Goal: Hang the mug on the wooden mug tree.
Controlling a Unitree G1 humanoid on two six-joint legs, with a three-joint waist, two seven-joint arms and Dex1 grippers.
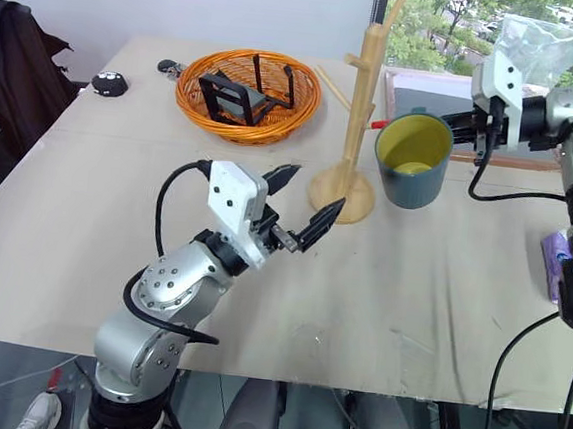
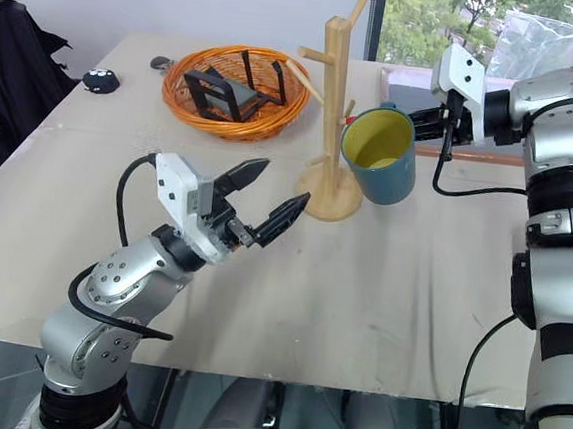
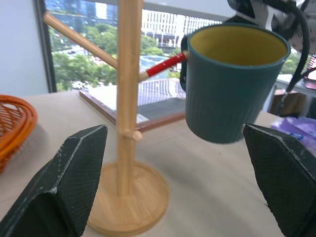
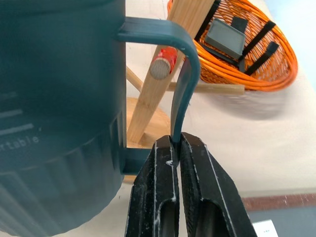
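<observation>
One mug (image 1: 412, 160) beside mug tree (image 1: 358, 120)

Both arms are silver-grey metal w/ rounded joint housings, small dark screws dotted around the left arm's (image 1: 164, 299) elbow casing, black bands btwn segments on the right arm (image 2: 565, 249). Each wrist carries a white boxy block w/ a few small holes, and thick black cables loop out from it along the arm. Left gripper (image 1: 305, 204) has two black tapered fingers w/ a fine cross-hatch texture on the pads (image 3: 74, 182); right gripper (image 4: 177, 163) fingers are the same black, scuffed pale along the edges.
</observation>
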